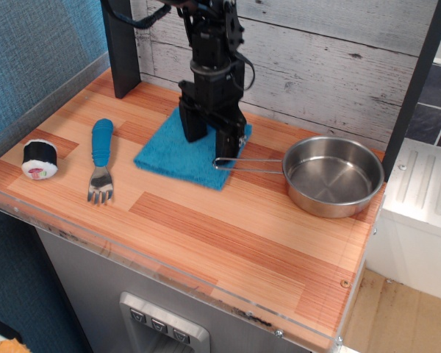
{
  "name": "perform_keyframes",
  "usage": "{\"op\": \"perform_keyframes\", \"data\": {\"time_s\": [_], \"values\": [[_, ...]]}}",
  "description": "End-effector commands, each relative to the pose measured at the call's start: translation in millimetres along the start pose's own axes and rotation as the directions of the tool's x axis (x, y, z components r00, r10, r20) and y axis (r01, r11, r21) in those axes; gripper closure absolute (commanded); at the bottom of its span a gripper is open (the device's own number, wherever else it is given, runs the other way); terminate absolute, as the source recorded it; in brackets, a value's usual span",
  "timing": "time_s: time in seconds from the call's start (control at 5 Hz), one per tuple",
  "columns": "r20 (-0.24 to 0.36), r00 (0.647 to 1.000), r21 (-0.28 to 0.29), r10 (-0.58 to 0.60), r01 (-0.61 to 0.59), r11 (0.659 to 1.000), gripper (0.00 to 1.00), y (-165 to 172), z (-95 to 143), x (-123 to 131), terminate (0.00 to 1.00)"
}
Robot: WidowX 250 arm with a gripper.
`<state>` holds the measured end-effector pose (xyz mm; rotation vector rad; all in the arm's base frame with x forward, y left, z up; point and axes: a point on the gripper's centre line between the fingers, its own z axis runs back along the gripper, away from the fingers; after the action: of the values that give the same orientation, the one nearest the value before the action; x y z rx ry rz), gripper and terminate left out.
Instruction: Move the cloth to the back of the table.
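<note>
The bright blue cloth (167, 152) lies flat on the wood-plank table (228, 235), near the back wall, a little left of centre. My gripper (213, 145) stands upright over the cloth's right half. Its two black fingers (192, 125) are spread apart, with both tips down on the cloth. The part of the cloth under the fingers is hidden. The cloth's right corner lies next to the pan's wire handle (246, 163).
A steel pan (332, 176) sits at the right, its handle pointing left toward the cloth. A blue-handled fork (99, 158) and a sushi roll (39, 159) lie at the left. A dark post (120, 44) stands at the back left. The clear front edge (169, 268) runs along the front.
</note>
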<state>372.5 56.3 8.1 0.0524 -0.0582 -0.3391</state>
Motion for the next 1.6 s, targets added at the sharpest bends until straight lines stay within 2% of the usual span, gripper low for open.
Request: {"op": "perform_keyframes", "data": {"time_s": [0.0, 0.2, 0.6, 1.0, 1.4], "values": [[0.015, 0.999, 0.025, 0.030, -0.031, 0.999, 0.00, 21.6, 5.0, 7.9, 0.00], [0.015, 1.000, 0.020, 0.025, -0.025, 0.999, 0.00, 16.6, 6.8, 8.1, 0.00], [0.060, 0.998, 0.022, 0.024, -0.025, 0.999, 0.00, 14.6, 23.9, 14.1, 0.00], [0.136, 0.991, 0.075, 0.016, -0.026, 0.997, 0.00, 23.1, 70.8, 29.4, 0.00], [0.199, 0.980, 0.105, 0.002, -0.024, 0.994, 0.00, 16.5, 116.1, 23.5, 0.00]]}}
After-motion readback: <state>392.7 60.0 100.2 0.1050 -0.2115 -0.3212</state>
